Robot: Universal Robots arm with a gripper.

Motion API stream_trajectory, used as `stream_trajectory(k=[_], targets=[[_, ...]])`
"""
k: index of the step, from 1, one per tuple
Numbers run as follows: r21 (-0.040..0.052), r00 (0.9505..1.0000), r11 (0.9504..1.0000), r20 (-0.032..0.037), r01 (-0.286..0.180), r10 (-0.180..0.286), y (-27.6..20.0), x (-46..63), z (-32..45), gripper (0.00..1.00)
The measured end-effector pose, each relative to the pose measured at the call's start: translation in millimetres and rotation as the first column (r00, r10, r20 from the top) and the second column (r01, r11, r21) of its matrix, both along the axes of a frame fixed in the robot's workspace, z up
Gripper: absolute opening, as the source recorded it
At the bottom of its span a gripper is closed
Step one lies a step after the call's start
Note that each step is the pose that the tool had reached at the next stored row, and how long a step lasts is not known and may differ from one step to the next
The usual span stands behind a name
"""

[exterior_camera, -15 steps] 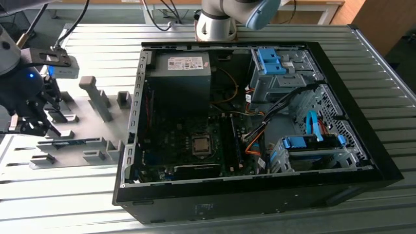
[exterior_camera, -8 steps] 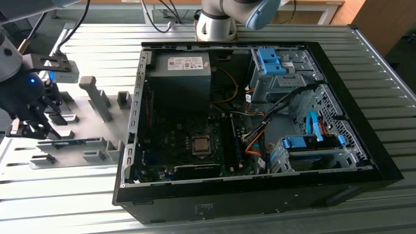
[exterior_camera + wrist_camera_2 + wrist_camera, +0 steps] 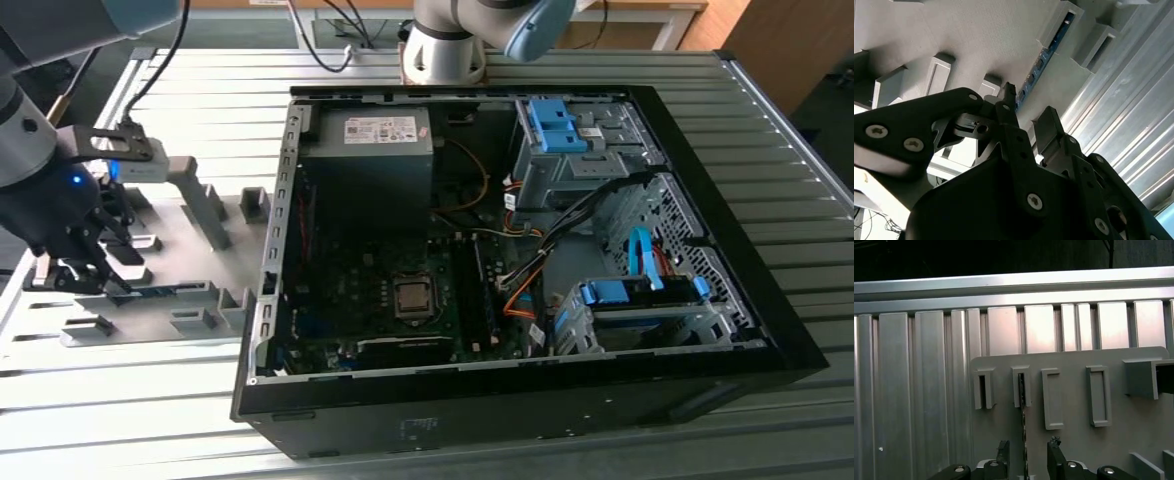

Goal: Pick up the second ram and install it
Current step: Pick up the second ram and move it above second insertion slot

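The ram (image 3: 1024, 435) stands on its thin edge in slots on the grey plate (image 3: 171, 262) — it is not in the computer (image 3: 400, 290) yet. The black jaws hang low over it, open, with one of the fingers (image 3: 1002, 452) on each side and a small gap both ways — they hold nothing. The plate lies on the ribbed metal counter (image 3: 134, 420), just beside the open computer.

The second ram (image 3: 1046, 54) is seen as a long, thin blue-green board with dark chips along its face. It is stood on its long edge in slotted grey blocks (image 3: 1015, 390) on a fixture plate (image 3: 1071, 390), near the bench (image 3: 107, 420) edge at the exterior view's left.
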State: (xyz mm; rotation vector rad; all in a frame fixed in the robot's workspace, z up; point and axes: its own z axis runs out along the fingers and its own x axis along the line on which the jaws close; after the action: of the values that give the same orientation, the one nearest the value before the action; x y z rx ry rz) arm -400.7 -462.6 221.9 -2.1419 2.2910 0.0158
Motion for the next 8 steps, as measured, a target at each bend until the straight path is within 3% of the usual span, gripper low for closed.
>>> stream_trajectory(k=[4,8], targets=[[0.0,1.0,1.0,-0.0001,0.0,0.0,-1.2,0.0,-7.1,0.43],[-0.0001,1.0,1.0,-0.0002,0.0,0.0,-1.3,0.0,-8.0,0.43]])
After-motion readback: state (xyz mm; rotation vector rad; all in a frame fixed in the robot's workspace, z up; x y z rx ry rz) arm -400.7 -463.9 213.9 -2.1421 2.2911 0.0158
